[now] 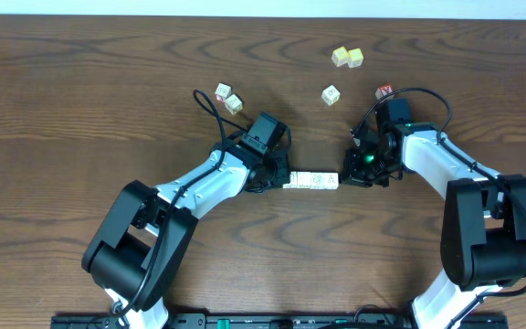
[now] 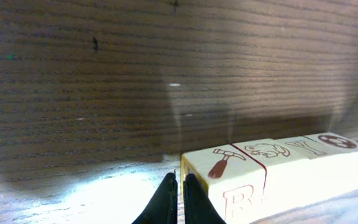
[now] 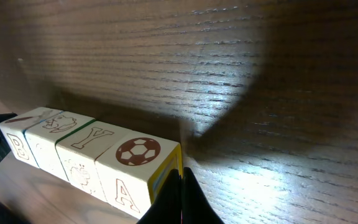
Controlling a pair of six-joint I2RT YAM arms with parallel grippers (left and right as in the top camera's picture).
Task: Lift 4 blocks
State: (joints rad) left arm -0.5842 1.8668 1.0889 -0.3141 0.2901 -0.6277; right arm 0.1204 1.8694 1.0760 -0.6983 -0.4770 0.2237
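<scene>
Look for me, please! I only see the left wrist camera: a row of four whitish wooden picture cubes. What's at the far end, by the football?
Observer: The right pincer, shut, sits against the football picture end of the row of four whitish wooden picture cubes.
Operator: Is there a letter under the football? I can't read one.
Observer: Yes, a letter A on the side face below it.
Operator: Are there more cubes around?
Observer: Six loose ones lie further out on the brown wooden table, one of them a cube with a red letter face.
</scene>
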